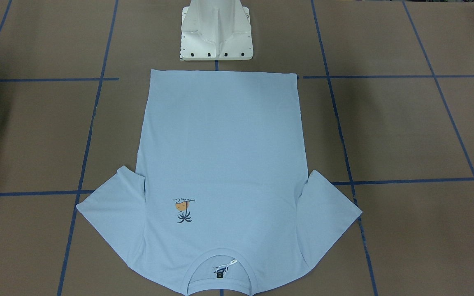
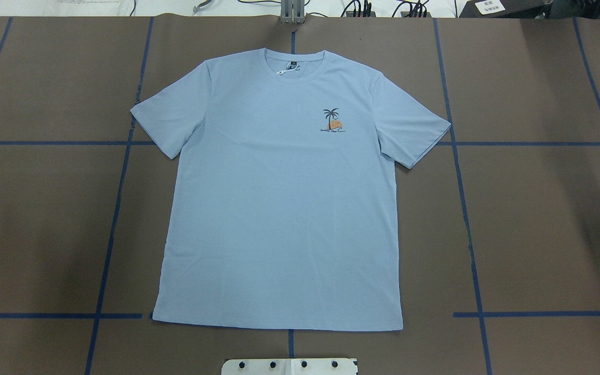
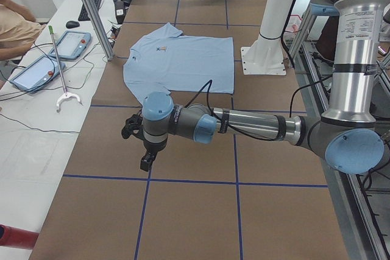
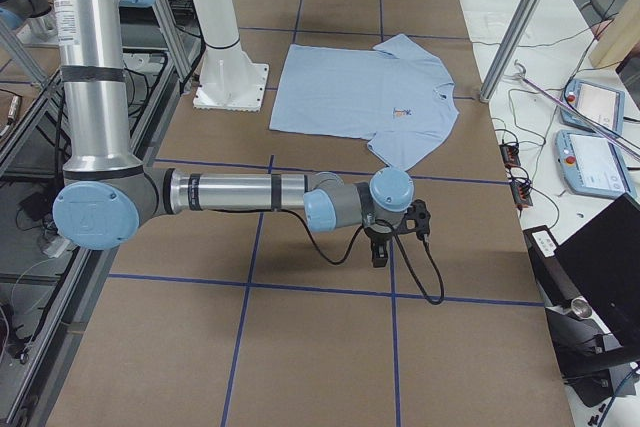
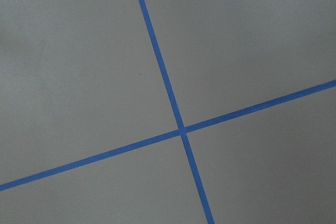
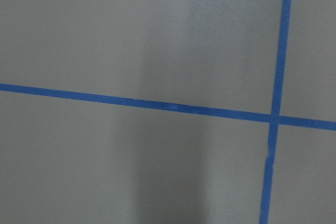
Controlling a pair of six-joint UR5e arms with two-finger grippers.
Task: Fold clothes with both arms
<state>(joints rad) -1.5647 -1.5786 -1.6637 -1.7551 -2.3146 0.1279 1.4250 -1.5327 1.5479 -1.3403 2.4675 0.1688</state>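
The light blue T-shirt (image 2: 279, 208) lies spread flat and face up in the middle of the brown table, collar (image 2: 295, 65) at the far edge and hem toward the robot's base. Both sleeves are spread out, and the orange-and-black print (image 2: 332, 121) shows on the chest. The shirt also shows in the front view (image 1: 220, 156). My left gripper (image 3: 146, 162) hangs over bare table well off the shirt's left side. My right gripper (image 4: 380, 259) hangs likewise off the shirt's right side. Only the side views show them, so I cannot tell whether they are open or shut. Both wrist views show only table and tape.
Blue tape lines (image 5: 181, 128) grid the brown table. The white pedestal base (image 1: 217, 37) stands just behind the shirt's hem. Teach pendants (image 3: 38, 71) and a grabber stick (image 3: 60, 68) lie on the side bench, where part of a person (image 3: 15, 25) shows.
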